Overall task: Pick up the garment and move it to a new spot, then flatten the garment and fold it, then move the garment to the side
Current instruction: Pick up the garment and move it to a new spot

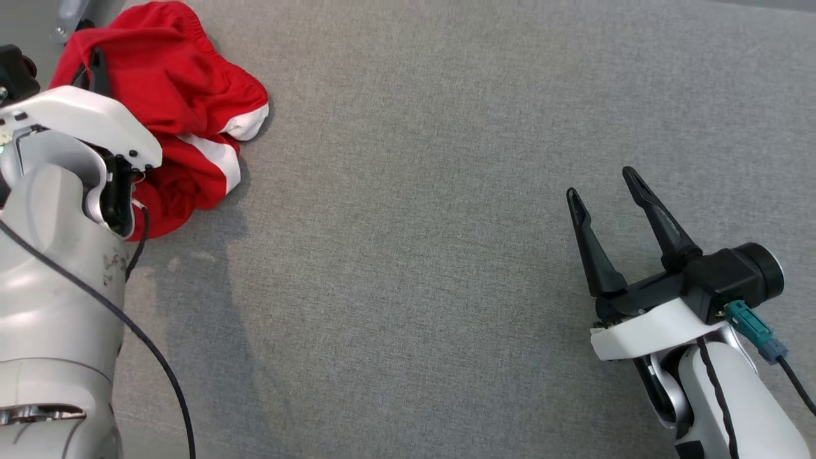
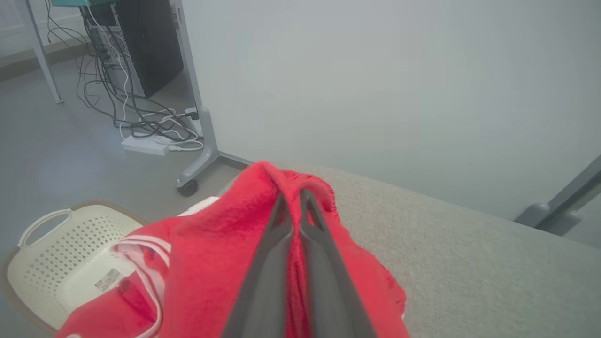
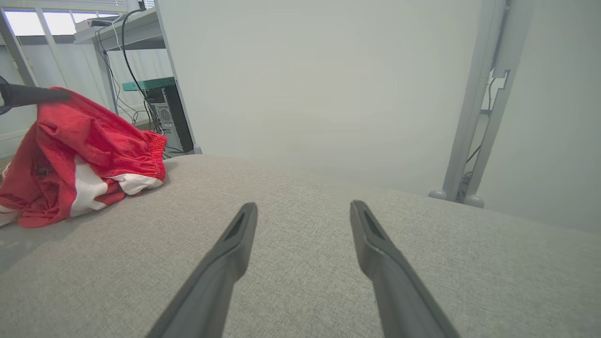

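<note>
At the far left corner of the grey upholstered surface [image 1: 414, 255], the red garment [image 1: 185, 95] sits in a crumpled heap of soft knit cloth with broad white stripes and a gathered, ribbed elastic band along one edge (shorts, by the look of that band). The left gripper [image 2: 292, 196] is clamped on it. In the left wrist view its two long, dark, tapering fingers lie almost together with a ridge of red fabric pinched between them. In the right wrist view that ridge stands up as a peak under a dark fingertip, while the lower folds rest on the surface's coarse woven cover. The white shell of the left forearm hides the heap's near left part in the head view.

The right gripper [image 1: 600, 183] is well apart from the garment, over the near right part of the surface. Its matte black fingers are spread wide with only bare grey weave between them, and it holds nothing.

Past the surface's left edge, down on the smooth grey floor, stands a cream plastic laundry basket [image 2: 51, 253] with a perforated wall and a loop handle. Beyond it are a black computer tower [image 2: 145, 42], a tangle of cables [image 2: 141, 117] and a grey wheeled stand leg [image 2: 199, 155].
</note>
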